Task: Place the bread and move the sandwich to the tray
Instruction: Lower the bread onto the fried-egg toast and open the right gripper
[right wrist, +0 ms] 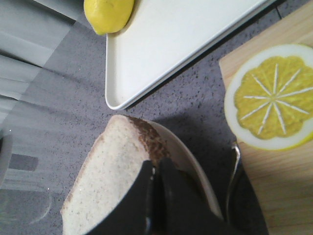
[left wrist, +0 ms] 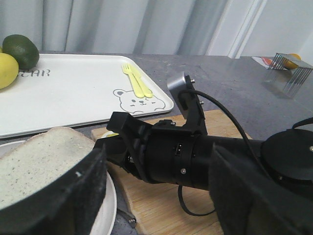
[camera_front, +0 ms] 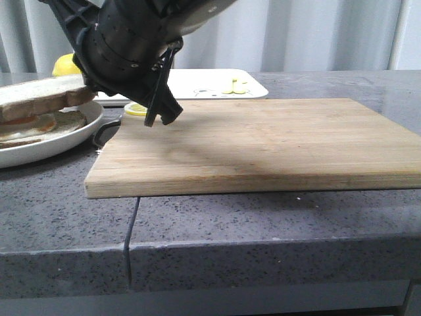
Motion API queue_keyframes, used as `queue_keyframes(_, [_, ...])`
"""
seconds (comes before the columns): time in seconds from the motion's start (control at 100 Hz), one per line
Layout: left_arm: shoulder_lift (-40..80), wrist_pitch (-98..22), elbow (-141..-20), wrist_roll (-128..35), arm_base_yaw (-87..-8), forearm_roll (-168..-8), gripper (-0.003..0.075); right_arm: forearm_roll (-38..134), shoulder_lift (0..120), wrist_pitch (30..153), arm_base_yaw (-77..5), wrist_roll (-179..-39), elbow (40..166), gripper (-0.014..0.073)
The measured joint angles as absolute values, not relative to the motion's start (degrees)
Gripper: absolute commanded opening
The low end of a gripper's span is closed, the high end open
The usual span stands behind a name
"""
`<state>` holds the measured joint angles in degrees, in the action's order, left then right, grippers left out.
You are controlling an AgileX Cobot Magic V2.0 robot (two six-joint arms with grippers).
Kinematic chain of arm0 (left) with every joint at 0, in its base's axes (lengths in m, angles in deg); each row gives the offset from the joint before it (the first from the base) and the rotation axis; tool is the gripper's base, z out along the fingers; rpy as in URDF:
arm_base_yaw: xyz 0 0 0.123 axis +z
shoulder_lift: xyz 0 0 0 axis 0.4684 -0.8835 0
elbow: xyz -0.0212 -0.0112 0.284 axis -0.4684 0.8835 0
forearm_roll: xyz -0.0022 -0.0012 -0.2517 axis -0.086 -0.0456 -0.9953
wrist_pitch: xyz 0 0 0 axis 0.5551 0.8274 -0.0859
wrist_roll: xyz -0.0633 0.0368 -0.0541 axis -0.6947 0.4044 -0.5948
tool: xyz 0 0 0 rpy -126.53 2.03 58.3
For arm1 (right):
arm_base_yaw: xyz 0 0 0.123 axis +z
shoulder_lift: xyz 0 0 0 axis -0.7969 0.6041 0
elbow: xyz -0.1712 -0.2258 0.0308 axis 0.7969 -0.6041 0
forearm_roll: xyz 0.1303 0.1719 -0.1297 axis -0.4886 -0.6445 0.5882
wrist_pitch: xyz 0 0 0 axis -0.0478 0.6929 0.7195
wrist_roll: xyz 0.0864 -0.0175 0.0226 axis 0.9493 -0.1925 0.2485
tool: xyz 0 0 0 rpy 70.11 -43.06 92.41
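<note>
Right gripper [right wrist: 155,196] jaws clamped on bread [right wrist: 110,181] above plate [right wrist: 193,164]; left's state unclear.

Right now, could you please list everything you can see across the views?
bread: one, pale, brown crust, topping the sandwich
sandwich: one, brown, on plate
plate: one, white, left of board
cutting board: one, wooden, centre
lemon slice: one, yellow, board corner
tray: one, white, behind board
lemon: one, yellow, on tray
green fruit: one, dark, on tray
forks: apparently two, yellow, on tray
left claw: black, open, near bread
right claw: black, shut, above board corner
</note>
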<state>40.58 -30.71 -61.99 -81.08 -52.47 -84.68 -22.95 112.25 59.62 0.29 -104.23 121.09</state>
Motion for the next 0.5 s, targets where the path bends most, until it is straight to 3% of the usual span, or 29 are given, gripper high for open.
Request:
queue_keyframes(0.31, [40.58,-30.81,-61.99,-81.08,-52.47,-84.68,0.0429,-23.09,112.25,60.43,0.42,-104.32,121.09,0.0222])
queue_keyframes(0.5, [40.58,-30.81,-61.99,-81.08,-52.47,-84.68,0.0429,-23.09,112.25,60.45,0.42,-104.32,121.13,0.027])
